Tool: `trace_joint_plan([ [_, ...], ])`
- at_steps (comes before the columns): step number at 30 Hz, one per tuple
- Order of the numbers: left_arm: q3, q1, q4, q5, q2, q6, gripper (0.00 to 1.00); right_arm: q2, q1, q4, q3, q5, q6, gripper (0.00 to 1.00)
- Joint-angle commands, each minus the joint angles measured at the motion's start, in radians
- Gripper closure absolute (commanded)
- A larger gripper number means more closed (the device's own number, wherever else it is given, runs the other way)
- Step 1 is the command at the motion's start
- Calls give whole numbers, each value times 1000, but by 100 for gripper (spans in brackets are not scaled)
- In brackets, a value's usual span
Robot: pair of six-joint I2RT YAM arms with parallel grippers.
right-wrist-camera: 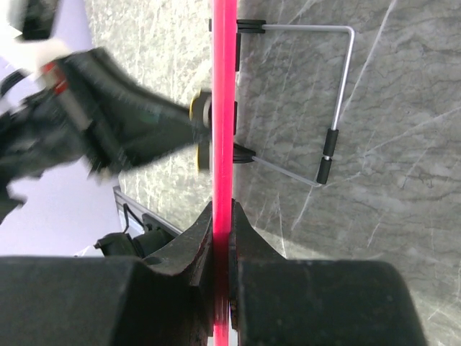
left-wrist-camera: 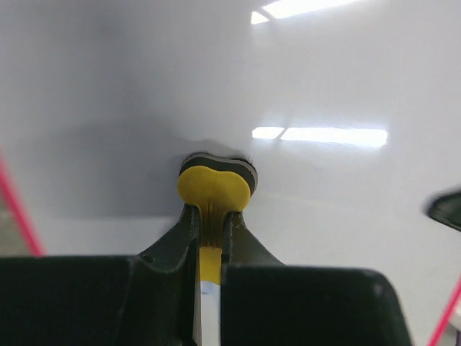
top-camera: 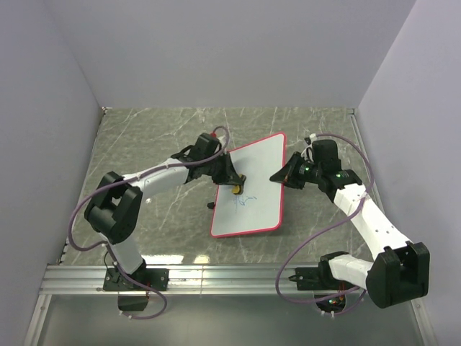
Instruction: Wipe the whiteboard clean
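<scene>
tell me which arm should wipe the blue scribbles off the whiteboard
Left. The left gripper is shut on the yellow eraser, pressed against the whiteboard beside the blue scribbles. The right gripper is clamped on the board's red rim, holding it.

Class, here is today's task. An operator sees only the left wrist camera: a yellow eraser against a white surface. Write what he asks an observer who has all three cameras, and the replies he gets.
Operator: Is there any ink on the whiteboard? My view shows only clean white.
Observer: Yes. The top view shows blue scribbles on the whiteboard, just on the arm-base side of the eraser.
Operator: Is anything holding the board on the other side?
Observer: Yes. The right gripper is shut on its red rim, which the right wrist view shows edge-on.
</scene>
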State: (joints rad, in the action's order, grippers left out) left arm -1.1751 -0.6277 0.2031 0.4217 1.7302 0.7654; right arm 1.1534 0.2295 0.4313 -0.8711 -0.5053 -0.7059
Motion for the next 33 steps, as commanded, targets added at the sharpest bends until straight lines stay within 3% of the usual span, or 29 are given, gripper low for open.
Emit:
trace_joint_plan([
  [1, 86, 66, -27, -9, 46, -1, 100, -15, 8, 21, -8, 54, 114, 100],
  [10, 54, 79, 4, -12, 79, -41, 100, -17, 10, 15, -3, 53, 108, 100],
  [20, -90, -188, 94, 68, 9, -75, 100, 80, 8, -26, -88, 27, 63, 100],
  [26, -158, -173, 166, 42, 46, -90, 100, 157, 10, -28, -183, 34, 66, 100],
  [33, -110, -190, 150, 11, -20, -77, 100, 244, 10, -26, -301, 53, 37, 100],
])
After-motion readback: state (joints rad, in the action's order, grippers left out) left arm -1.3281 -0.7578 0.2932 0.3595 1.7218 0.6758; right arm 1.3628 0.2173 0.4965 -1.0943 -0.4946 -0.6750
